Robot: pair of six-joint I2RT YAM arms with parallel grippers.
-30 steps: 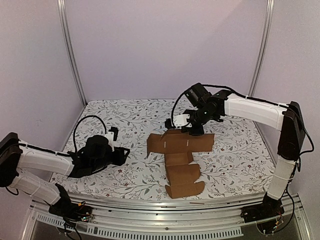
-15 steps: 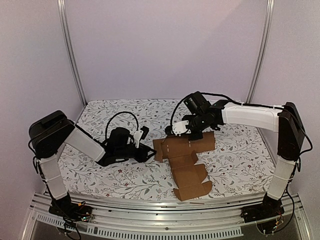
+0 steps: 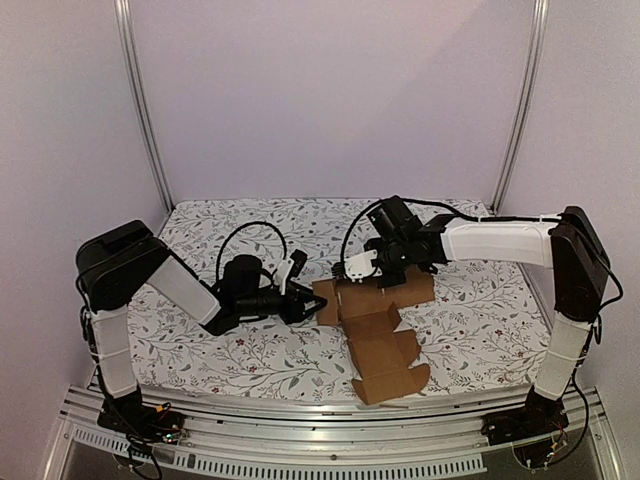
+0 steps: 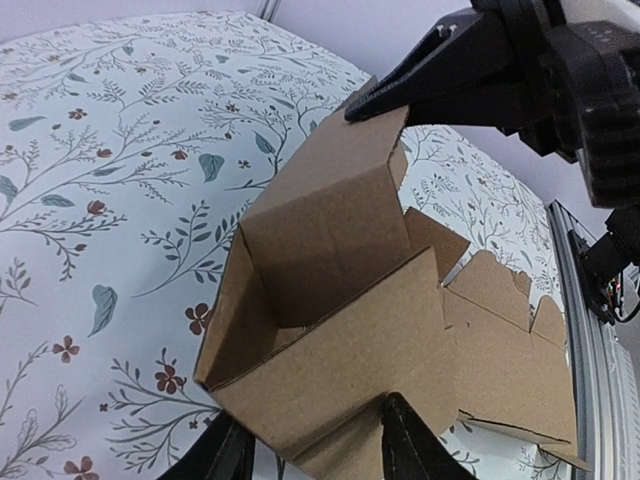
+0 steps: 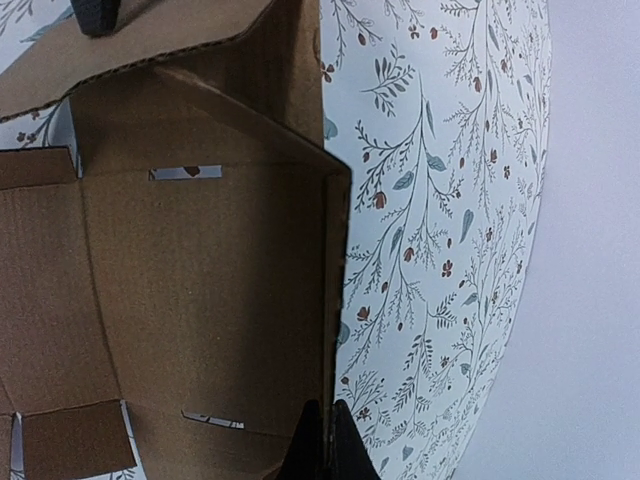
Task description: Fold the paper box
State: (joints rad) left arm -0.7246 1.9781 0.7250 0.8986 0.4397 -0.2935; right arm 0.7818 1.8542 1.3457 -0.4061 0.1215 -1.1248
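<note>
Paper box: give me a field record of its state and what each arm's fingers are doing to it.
box: paper box, partly folded, some panels raised, near flaps lying on floral cloth
right fingers: shut, pinching a raised panel's top edge
left fingers: open, either side of the raised wall's near edge
folding: unfinished

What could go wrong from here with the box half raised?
1. The right gripper pinches only the top edge of a raised panel of the paper box; a push could pull it free.
2. The left gripper, open, straddles the end flap; closing off the crease could crumple it.
</note>
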